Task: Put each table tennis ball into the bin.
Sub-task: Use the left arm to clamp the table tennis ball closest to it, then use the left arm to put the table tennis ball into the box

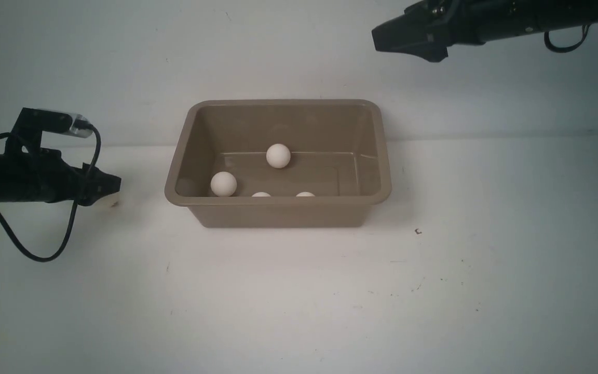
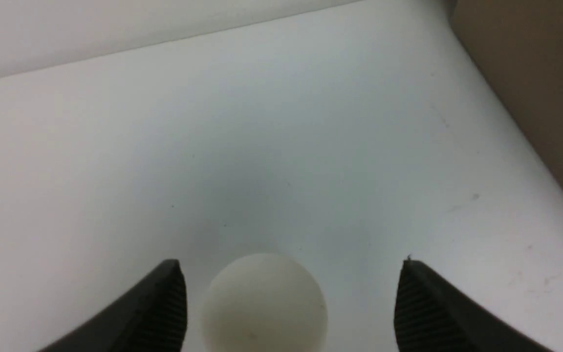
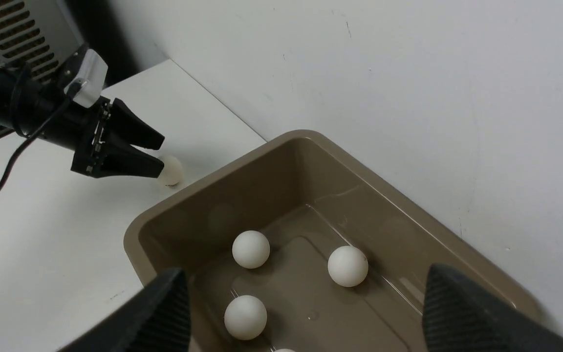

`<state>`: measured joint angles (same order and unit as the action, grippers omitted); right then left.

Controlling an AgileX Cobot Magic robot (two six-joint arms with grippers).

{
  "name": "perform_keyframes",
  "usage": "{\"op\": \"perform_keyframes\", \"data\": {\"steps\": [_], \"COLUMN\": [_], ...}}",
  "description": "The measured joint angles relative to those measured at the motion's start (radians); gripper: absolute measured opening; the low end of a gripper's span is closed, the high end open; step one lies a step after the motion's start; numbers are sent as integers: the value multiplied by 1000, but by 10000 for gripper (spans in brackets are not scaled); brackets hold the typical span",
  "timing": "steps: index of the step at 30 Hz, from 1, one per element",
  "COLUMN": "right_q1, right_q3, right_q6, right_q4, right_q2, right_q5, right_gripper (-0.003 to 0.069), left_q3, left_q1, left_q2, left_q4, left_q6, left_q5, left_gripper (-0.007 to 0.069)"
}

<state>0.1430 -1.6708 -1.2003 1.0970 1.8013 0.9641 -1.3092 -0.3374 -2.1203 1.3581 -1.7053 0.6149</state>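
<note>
Front view. Taupe rectangular plastic bin with rounded corners and a flared rim sits mid-table on the white tabletop, its far rim close to the pale wall. Four white matte table tennis balls lie inside: one at the far wall, one toward the robot's left, and two half hidden behind the near rim. Left gripper is low over the table, left of the bin, with a bare strip between its tips and the rim; a black cable loops under it. Right gripper hangs high, beyond the bin's far right corner. The table near the camera is open.

Left wrist view. Left gripper has its jaws spread wide. A fifth ball rests on the table between the ribbed fingers, with a gap on either side, so it is not gripped. The bin's outer wall stands beside it, with bare table ahead.

Right wrist view. Right gripper is spread wide, holding nothing, above the bin's rim. The fifth ball sits outside the bin near its corner, at the left gripper's tips.
</note>
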Motion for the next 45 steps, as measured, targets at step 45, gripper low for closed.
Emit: {"op": "perform_keyframes", "data": {"steps": [45], "right_q1": [0], "right_q3": [0], "right_q6": [29], "right_q4": [14], "right_q2": [0], "right_q5": [0], "right_gripper": [547], "left_q3": [-4], "left_q1": [301], "left_q2": [123], "left_q4": [265], "left_q6": [-419], "left_q5": [203], "left_gripper": [302]}}
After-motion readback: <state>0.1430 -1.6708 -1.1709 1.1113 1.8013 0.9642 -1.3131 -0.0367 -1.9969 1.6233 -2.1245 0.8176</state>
